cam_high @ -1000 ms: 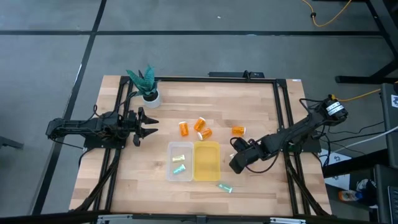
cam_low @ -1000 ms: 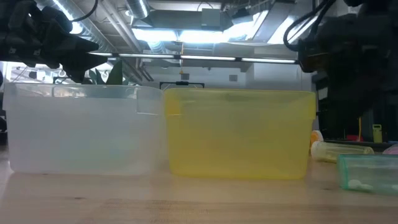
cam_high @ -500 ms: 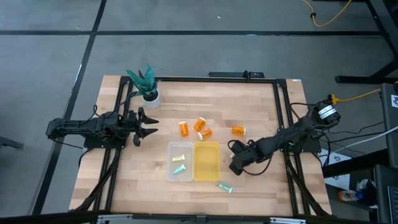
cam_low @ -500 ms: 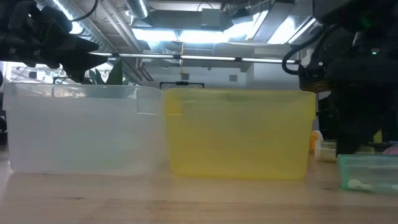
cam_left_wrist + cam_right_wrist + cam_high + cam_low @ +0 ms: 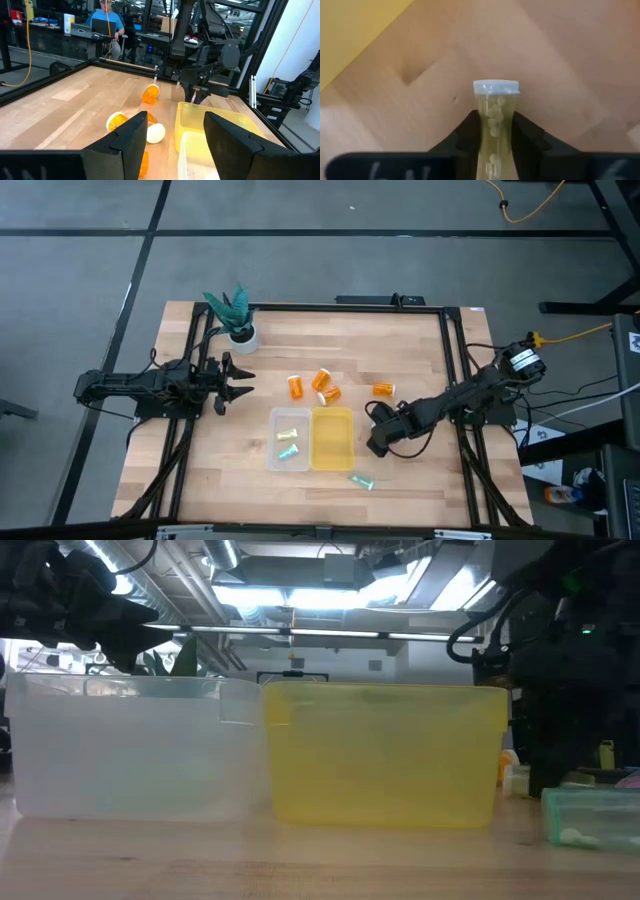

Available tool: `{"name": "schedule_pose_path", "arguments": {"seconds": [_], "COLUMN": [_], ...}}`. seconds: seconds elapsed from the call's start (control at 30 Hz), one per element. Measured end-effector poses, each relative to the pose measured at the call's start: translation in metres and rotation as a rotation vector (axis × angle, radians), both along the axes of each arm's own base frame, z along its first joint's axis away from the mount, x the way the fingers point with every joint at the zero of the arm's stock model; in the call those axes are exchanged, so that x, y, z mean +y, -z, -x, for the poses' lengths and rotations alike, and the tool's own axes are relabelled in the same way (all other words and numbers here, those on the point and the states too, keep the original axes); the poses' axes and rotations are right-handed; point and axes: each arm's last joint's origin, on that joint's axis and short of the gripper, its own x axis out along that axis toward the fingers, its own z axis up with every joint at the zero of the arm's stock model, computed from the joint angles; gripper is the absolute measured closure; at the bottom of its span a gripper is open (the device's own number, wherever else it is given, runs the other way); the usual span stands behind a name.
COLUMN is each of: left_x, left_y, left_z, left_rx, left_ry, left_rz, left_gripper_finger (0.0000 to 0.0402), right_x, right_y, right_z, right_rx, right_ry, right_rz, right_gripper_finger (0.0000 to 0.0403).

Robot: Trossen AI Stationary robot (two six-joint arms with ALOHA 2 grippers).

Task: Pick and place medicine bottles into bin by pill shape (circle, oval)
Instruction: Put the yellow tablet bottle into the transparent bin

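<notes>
My right gripper (image 5: 378, 442) stands low over the table just right of the yellow bin (image 5: 333, 438), shut on a yellow-green vial (image 5: 495, 117) with a pale cap. In the low view this gripper (image 5: 550, 775) hides only the middle of the vial. My left gripper (image 5: 232, 385) waits open at the table's left, level, touching nothing. Three orange bottles (image 5: 296, 386), (image 5: 321, 379), (image 5: 331, 393) lie on their sides on the wood behind the bins, a further one (image 5: 384, 389) to their right. A teal vial (image 5: 361, 481) lies near the front. The clear bin (image 5: 289, 438) holds two pale vials. My right gripper pinches the yellow-green vial by the two long sides of its body (image 5: 494, 131), a little below the cap, between its two fingers (image 5: 469, 131). The fingers point down from above and lie across the vial. The vial lies level, close over the wood; whether it is lifted, I cannot tell.
A white pot with a green plant (image 5: 238, 320) stands at the far left corner. Black frame rails (image 5: 455, 370) run along the table's sides. The teal vial (image 5: 590, 815) lies close to the right gripper. Bare wood shows at the near left.
My right gripper has come down toward the table and a little toward the yellow bin, over the yellow-green vial, which lay in plain sight in the low view and is now partly hidden behind the gripper.
</notes>
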Motion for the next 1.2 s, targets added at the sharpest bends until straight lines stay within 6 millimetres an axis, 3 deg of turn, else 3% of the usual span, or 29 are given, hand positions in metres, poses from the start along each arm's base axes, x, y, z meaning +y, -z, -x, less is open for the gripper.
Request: {"name": "schedule_pose_path", "arguments": {"seconds": [0.1, 0.3, 0.4, 0.57, 0.73, 0.93, 1.2], "left_x": [0.0, 0.0, 0.0, 0.0, 0.0, 0.0, 0.0], "left_y": [0.0, 0.0, 0.0, 0.0, 0.0, 0.0, 0.0], "left_z": [0.0, 0.0, 0.0, 0.0, 0.0, 0.0, 0.0], "left_rx": [0.0, 0.0, 0.0, 0.0, 0.0, 0.0, 0.0], "left_ry": [0.0, 0.0, 0.0, 0.0, 0.0, 0.0, 0.0], "left_rz": [0.0, 0.0, 0.0, 0.0, 0.0, 0.0, 0.0], "left_gripper_finger": [0.0211, 0.0211, 0.0211, 0.0211, 0.0211, 0.0211, 0.0211], "right_x": [-0.008, -0.018, -0.018, -0.018, -0.019, -0.02, -0.029], "right_y": [-0.007, -0.047, -0.068, -0.087, -0.101, -0.101, -0.076], "right_z": [0.001, -0.008, -0.024, -0.056, -0.088, -0.118, -0.138], "right_rx": [0.033, 0.041, -0.047, -0.205, -0.479, -0.759, -0.81], "right_ry": [0.035, 0.096, 0.059, -0.167, -0.479, -0.691, -0.689], "right_rz": [0.11, 0.403, 0.493, 0.458, 0.284, 0.207, 0.21], "right_gripper_finger": [0.033, 0.0321, 0.032, 0.0319, 0.0319, 0.0319, 0.0309]}}
